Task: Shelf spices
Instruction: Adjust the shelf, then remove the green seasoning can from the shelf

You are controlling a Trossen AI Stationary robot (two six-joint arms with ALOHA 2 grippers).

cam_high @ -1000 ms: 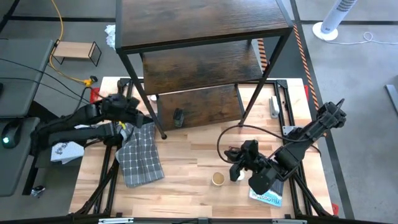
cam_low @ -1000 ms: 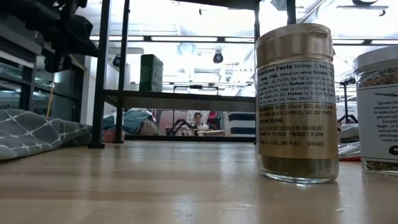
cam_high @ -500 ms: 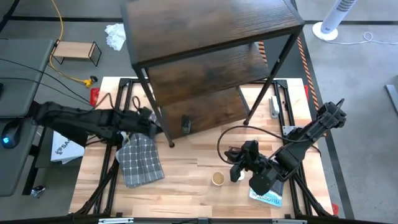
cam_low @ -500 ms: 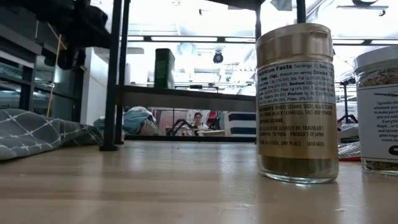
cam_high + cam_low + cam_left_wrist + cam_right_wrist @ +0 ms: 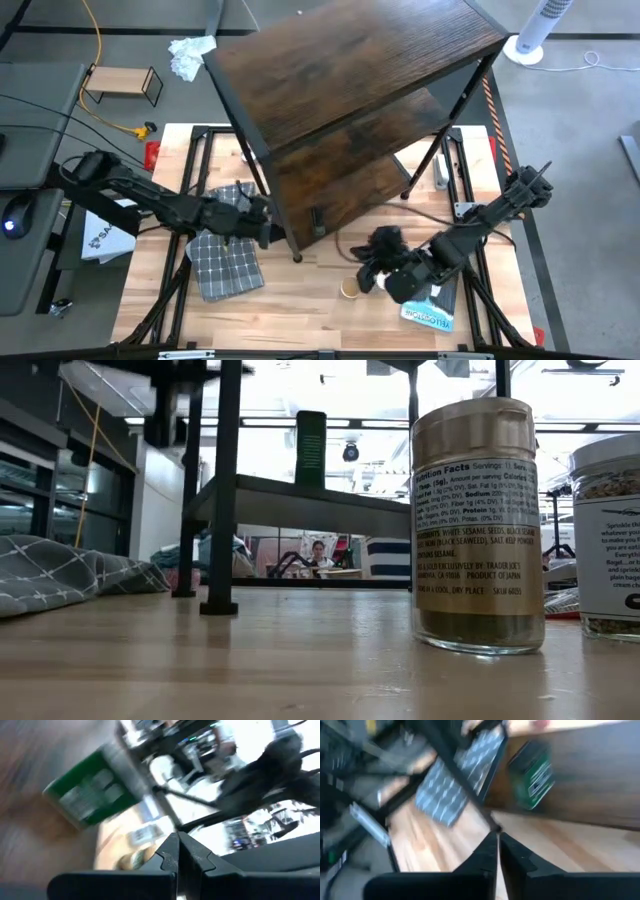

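Observation:
The tall dark wood shelf stands slanted across the table's middle, and its near left leg rests on the tabletop. A green bottle stands upright on its lowest board. My left gripper, shut, is at the shelf's left frame. My right gripper, also shut, hovers just right of the near leg. A tan round canister stands in front of the shelf. In the low view it has a white-capped jar beside it. My left gripper is level and comes from the table's left, with its shut fingers against the shelf's left frame well up the near leg. The exact spot is hidden by the gripper and the top board. Nothing is between the fingers. My right gripper has its fingers pointing at the leg's foot; I cannot tell whether they touch it.
A grey checked cloth lies under the left arm near the shelf's left foot. A blue-and-white book lies under the right arm at the near right. A small light-wood stand sits on the floor beyond the table's left.
The shelf has slid along the table toward its right and near edges and turned about, carrying the green bottle with it. My left arm has stretched out to the right after it. My right gripper has moved left and a little farther in, toward the shelf's near leg.

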